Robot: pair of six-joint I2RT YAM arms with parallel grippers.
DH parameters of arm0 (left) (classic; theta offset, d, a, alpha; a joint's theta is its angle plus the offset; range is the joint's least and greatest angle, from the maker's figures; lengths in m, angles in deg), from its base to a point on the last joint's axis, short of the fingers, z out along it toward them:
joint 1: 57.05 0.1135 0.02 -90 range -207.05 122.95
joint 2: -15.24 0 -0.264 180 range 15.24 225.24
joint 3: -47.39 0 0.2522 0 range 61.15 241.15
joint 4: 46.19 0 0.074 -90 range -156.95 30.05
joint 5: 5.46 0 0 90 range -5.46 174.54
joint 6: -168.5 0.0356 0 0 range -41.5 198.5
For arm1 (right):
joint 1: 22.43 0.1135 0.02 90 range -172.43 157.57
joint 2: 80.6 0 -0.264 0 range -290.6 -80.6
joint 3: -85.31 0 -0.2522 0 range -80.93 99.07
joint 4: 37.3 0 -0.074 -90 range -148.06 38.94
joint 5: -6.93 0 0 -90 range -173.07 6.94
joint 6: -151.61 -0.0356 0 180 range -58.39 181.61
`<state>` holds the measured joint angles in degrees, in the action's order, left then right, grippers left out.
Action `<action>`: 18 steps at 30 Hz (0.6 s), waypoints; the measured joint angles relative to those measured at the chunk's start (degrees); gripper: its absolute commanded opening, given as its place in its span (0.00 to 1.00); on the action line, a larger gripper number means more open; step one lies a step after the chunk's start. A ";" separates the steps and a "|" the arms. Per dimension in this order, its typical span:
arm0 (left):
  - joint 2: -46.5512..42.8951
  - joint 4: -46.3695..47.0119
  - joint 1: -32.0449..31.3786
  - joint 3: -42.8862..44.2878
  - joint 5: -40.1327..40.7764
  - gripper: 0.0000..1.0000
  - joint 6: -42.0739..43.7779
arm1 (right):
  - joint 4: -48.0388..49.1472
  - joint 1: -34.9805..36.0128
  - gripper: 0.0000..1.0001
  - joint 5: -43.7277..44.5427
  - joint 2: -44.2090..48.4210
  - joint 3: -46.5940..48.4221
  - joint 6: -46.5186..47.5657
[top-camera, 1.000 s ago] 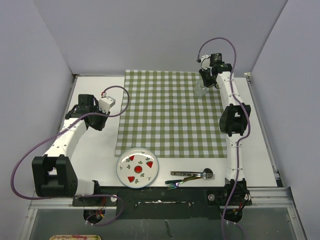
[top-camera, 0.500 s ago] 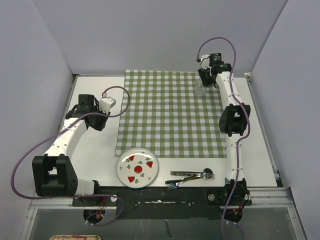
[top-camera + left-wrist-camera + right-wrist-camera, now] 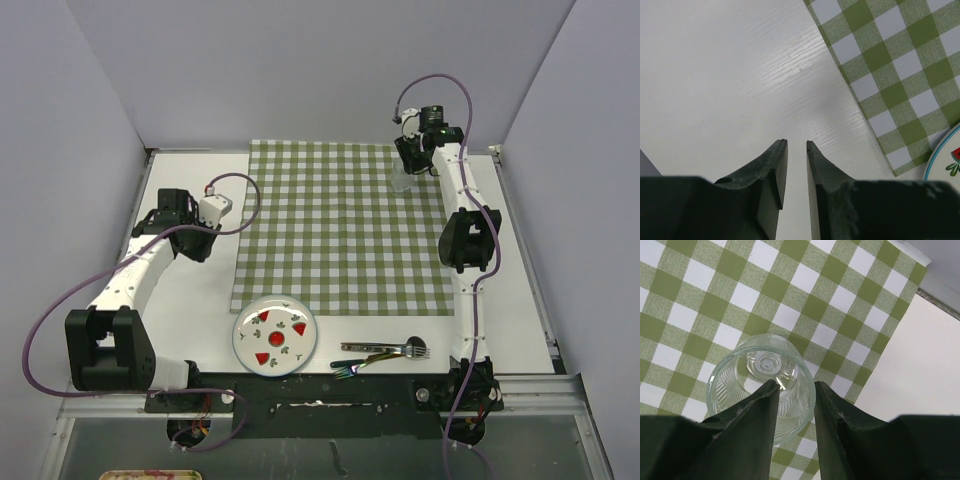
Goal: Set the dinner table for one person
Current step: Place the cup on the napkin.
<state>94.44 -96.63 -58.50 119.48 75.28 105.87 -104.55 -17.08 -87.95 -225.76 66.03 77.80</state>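
Honestly, room looks fine. The dinner table [image 3: 515,290] fills the view, with bare white strips on both sides of the checked cloth [image 3: 340,230]. The glass [image 3: 740,375] stands upright near the cloth's far right corner. The right gripper [image 3: 795,384] has its fingers parted across the glass wall, one over the mouth and one outside; can't tell if they touch it. The left gripper [image 3: 796,142] hangs over bare table with a narrow empty gap. The plate [image 3: 274,337] is cut off in the left wrist view, and the cutlery [image 3: 385,350] overlaps, so it's hard to count.

text: none legible | labels: none | brands: none | numbers: none | signs: none
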 measured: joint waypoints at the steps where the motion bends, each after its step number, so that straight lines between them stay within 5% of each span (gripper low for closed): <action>1: 0.07 0.00 0.00 0.00 0.00 0.21 0.04 | 0.04 0.00 0.35 0.00 0.00 0.00 0.02; 10: 0.39 -0.02 -0.26 0.00 0.00 0.22 0.17 | 0.31 0.00 0.37 0.17 0.00 0.00 0.31; 18: 0.44 -0.02 -0.37 0.00 -0.02 0.35 -0.09 | 1.14 0.00 0.57 0.68 0.00 -0.02 1.33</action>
<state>94.87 -96.65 -58.87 119.48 75.26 105.79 -103.42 -17.08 -87.27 -225.76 66.01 79.13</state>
